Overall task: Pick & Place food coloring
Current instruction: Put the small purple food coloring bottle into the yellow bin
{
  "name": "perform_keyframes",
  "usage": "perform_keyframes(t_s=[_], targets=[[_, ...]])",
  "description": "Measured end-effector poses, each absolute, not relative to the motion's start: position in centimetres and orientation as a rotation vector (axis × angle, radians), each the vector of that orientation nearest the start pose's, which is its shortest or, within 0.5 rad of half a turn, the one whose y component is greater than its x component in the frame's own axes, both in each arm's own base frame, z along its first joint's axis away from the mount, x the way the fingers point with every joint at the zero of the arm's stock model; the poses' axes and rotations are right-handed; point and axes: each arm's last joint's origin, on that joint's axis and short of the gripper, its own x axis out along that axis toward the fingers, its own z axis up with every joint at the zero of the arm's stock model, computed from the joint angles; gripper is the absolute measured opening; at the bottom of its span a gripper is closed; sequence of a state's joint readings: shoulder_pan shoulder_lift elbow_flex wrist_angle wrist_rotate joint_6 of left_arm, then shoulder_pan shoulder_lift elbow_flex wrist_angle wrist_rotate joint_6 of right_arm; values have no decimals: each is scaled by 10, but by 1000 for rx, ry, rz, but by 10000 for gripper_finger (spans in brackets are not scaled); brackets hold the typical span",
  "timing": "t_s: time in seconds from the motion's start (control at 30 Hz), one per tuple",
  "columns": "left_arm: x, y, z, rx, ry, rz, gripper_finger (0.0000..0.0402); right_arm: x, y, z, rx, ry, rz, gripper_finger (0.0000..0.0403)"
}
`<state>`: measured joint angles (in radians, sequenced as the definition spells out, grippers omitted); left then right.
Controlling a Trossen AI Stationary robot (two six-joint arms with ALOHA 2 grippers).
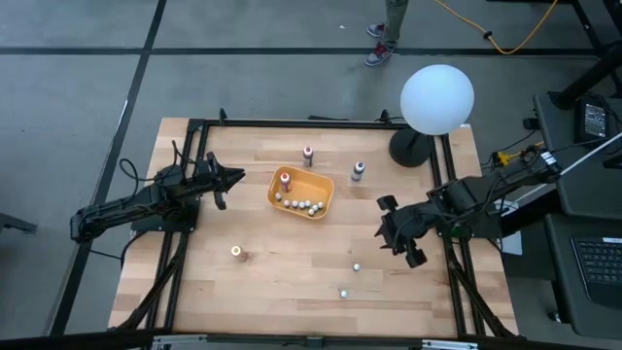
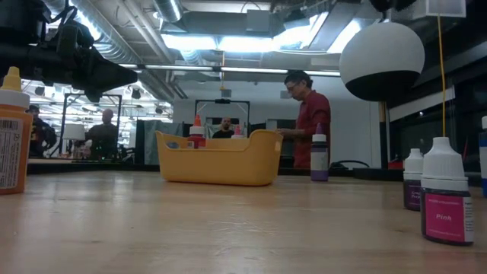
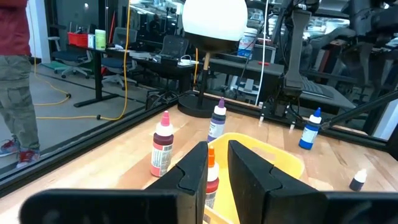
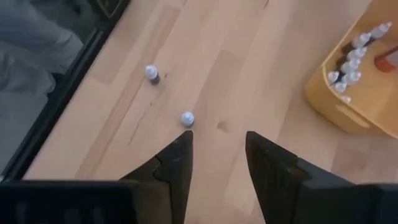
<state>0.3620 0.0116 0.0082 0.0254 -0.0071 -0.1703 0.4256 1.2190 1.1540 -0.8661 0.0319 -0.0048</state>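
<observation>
The food coloring bottles stand upright on the wooden table: a red-topped one [image 1: 308,156], a purple-topped one [image 1: 358,172], an orange one [image 1: 236,253] and two tiny white-capped ones [image 1: 357,265] [image 1: 343,292]. Several more stand inside the orange tray [image 1: 326,207]. My right gripper [image 1: 397,235] hangs open above the table's right side, slanting down toward the two tiny bottles [image 4: 187,118] [image 4: 152,74], with nothing between its fingers. My left gripper [image 1: 236,177] waits level at the left, just left of the tray [image 3: 280,155], with a narrow empty gap.
A white globe lamp [image 1: 437,97] on a black base [image 1: 413,148] stands at the far right corner. A blue bottle [image 3: 311,129] stands near my right arm. Black frame rails [image 1: 292,122] border the table. People show in the room beyond. Bare wood lies at the near middle.
</observation>
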Motion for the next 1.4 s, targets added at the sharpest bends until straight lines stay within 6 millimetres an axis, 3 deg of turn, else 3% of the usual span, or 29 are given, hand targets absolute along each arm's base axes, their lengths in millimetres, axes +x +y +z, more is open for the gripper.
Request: perform_keyframes(t_s=[0.23,0.43,0.67,0.9,1.4], targets=[[92,35,168,-165,-53,366,61,220,100,286,-173,947,390,233],[92,35,168,-165,-53,367,57,239,108,259,-118,1020,302,290],[91,35,168,-165,-53,367,61,270,121,213,-113,1120,254,296],[92,35,168,-165,-51,366,57,280,129,179,-27,1248,240,296],[92,35,168,-165,-52,366,57,292,136,165,80,1231,236,296]])
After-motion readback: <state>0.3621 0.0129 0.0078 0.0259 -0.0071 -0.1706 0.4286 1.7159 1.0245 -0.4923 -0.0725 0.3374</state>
